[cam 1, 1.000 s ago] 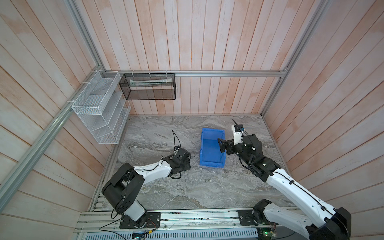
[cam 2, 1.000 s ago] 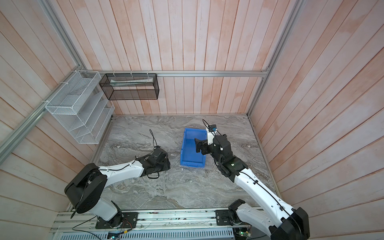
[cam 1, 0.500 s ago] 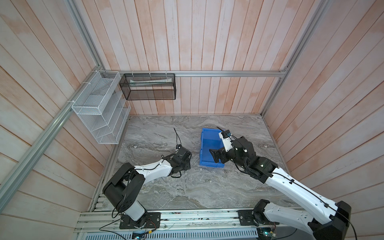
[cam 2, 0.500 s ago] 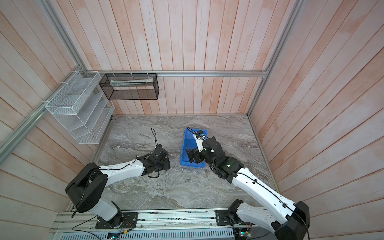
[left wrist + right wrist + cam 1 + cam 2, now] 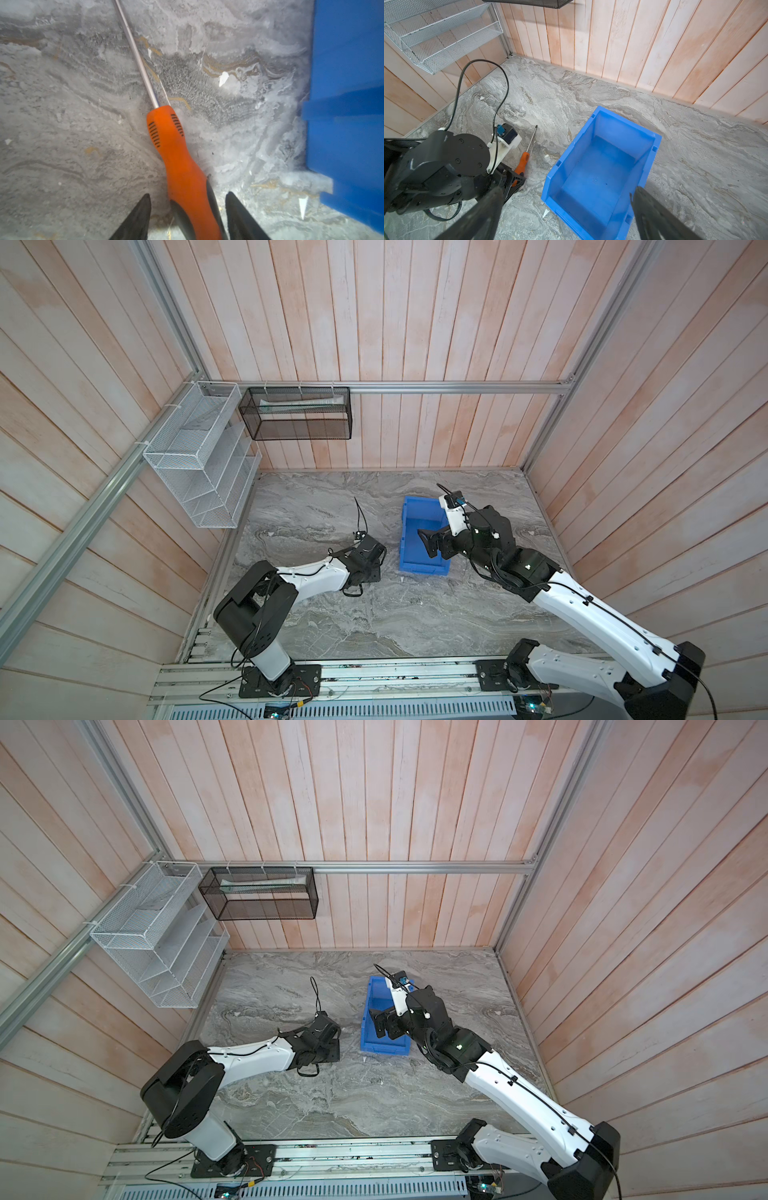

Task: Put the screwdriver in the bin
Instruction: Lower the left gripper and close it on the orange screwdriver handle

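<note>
Orange handle of the screwdriver (image 5: 176,145) sits between the two black fingers of the left pincer (image 5: 188,194). Fingers spread, one on each side of the grip, with a sliver of tabletop (image 5: 62,124) showing on both sides; nothing pinched yet.

Screwdriver lies flat on the marbled tabletop, shaft pointing away from the pincer. It is just beside the blue bin (image 5: 577,145) but outside it.

Judgement: the step in hand is the grasp. Close squarely across the narrow waist of the handle, staying low, so the rounded grip cannot roll or squirt out. Then lift high enough for the long shaft to clear the bin's tall wall.

Right pincer (image 5: 564,190) hangs over the bin, spread wide, holding nothing. Whether it touches a wall I cannot tell. Bin is empty.
</note>
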